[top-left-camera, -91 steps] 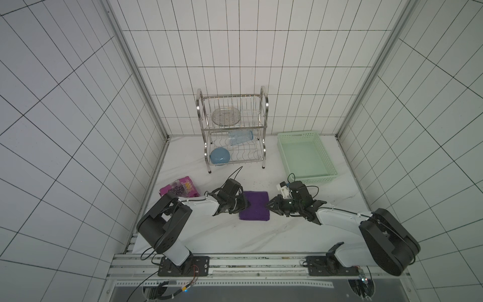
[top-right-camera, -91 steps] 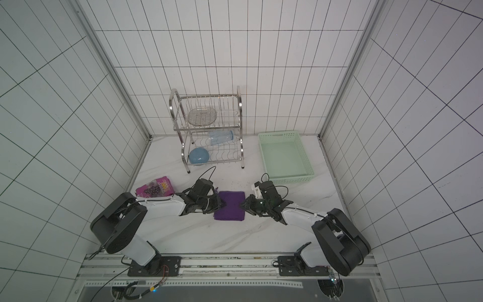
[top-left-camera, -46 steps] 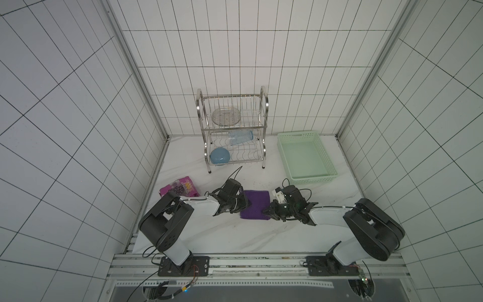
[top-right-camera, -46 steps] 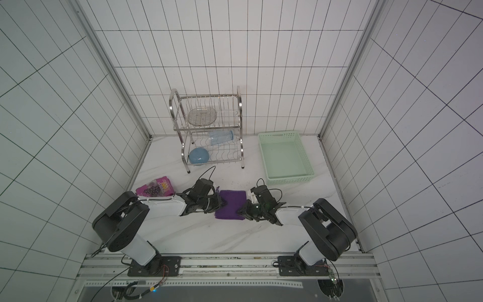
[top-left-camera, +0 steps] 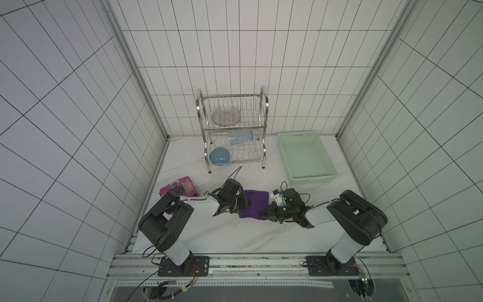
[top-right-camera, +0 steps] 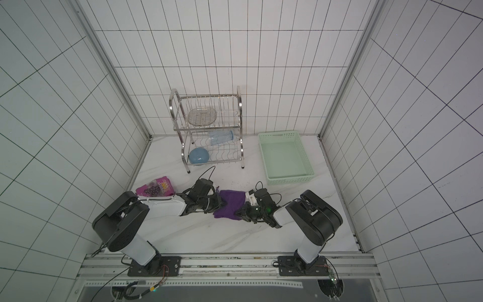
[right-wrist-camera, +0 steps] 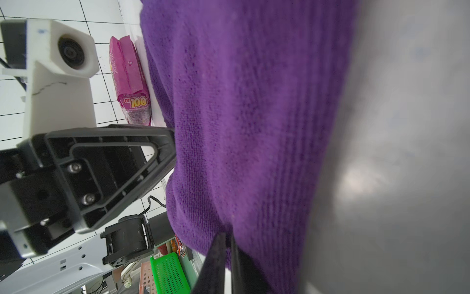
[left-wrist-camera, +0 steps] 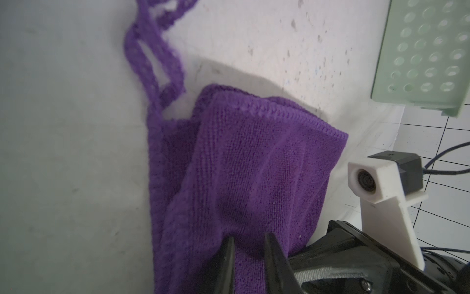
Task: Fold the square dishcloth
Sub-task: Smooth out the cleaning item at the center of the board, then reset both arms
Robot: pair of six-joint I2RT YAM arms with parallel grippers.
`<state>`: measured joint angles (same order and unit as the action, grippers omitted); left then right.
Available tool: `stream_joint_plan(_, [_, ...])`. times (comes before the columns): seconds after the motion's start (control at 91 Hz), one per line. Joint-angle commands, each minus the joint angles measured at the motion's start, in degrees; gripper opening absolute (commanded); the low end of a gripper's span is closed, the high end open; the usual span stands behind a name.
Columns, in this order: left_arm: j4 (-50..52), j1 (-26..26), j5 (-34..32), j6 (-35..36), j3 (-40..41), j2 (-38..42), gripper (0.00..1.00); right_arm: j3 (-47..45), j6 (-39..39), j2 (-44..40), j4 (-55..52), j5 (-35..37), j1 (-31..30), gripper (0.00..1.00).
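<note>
- Left wrist view: the left claw [left-wrist-camera: 248, 241] is nearly closed, its tips pinching a fold of the purple square dishcloth [left-wrist-camera: 254, 165]. A thin loop [left-wrist-camera: 155, 58] trails from one corner onto the desk [left-wrist-camera: 63, 152].
- Right wrist view: the right claw [right-wrist-camera: 227, 234] is pinched almost together on the cloth's edge.
- In both top views the cloth lies doubled over on the desk between the two arms. The snack packet [top-left-camera: 180, 189] lies beside the left arm, and the green basket [top-left-camera: 312, 180] stands well apart.
</note>
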<state>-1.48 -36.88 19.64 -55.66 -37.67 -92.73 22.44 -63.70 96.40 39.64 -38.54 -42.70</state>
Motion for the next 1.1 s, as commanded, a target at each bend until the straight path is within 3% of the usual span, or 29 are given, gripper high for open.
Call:
stream_joint_plan(0.0, [3.9, 1.1, -1.7, 1.1, 1.0, 0.8, 0.24, -2.3, 1.1, 0.0, -8.3, 3.4, 0.4, 0.11])
stream_joint_plan(0.165, [6.7, 2.8, -2.4, 2.8, 0.3, 3.3, 0.24, 1.1, 8.5, -10.2, -28.5, 9.6, 0.5, 0.13])
stream_joint_plan(0.462, [9.6, 2.7, -0.1, 3.8, -2.9, 8.2, 0.25, 14.3, 19.5, -22.8, -53.3, 15.6, 0.4, 0.30])
stream_joint_plan(0.616, [17.2, 3.7, -3.6, 7.1, -6.1, 14.7, 0.31, 21.6, 25.8, -30.4, -68.9, 27.6, 0.9, 0.41])
stream_joint_plan(0.726, [23.2, 6.3, -10.2, 10.9, -8.3, 20.0, 0.45, 26.0, 28.7, -35.0, -77.2, 38.7, 4.2, 0.51])
stream_joint_plan(0.814, [26.1, 8.9, -16.2, 13.8, -9.1, 24.3, 0.65, 28.5, 31.0, -38.6, -80.6, 48.3, 6.8, 0.65])
stream_joint_plan(0.967, [26.0, 11.3, -35.5, 20.3, -8.1, 31.5, 0.97, 30.3, 34.1, -41.4, -81.2, 64.9, 11.2, 0.90])
stream_joint_plan(1.088, [20.2, 13.0, -48.0, 27.4, -4.4, 34.7, 0.99, 29.5, 36.8, -42.0, -77.8, 73.3, 15.6, 0.97])
